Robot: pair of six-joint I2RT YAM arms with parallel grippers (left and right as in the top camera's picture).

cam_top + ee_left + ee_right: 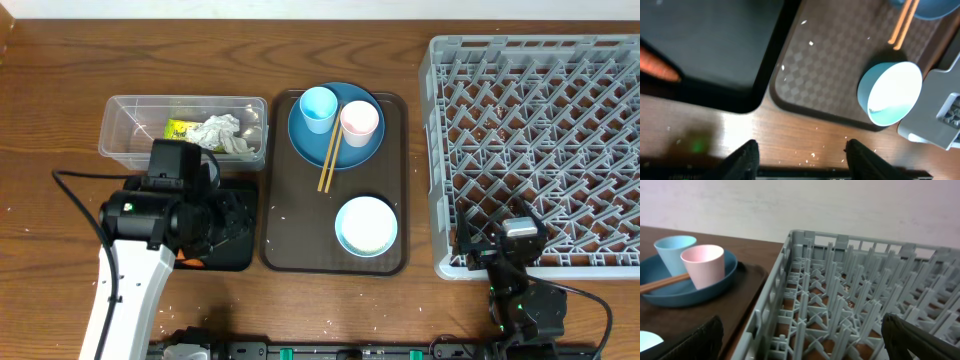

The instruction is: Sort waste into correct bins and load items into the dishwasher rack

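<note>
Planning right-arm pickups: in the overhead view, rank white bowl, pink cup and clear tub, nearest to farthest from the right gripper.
From the right gripper:
1. white bowl, on the brown tray's near end.
2. pink cup, on the blue plate.
3. clear tub, far left.

Brown serving tray (290,215) on wood table (50,120); blurry pale backdrop (790,200), prob. wall.

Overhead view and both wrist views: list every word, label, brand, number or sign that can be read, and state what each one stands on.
No text can be read in any of the three views.
yellow-green wrapper in the clear tub: any print on it is too small to read.
</note>
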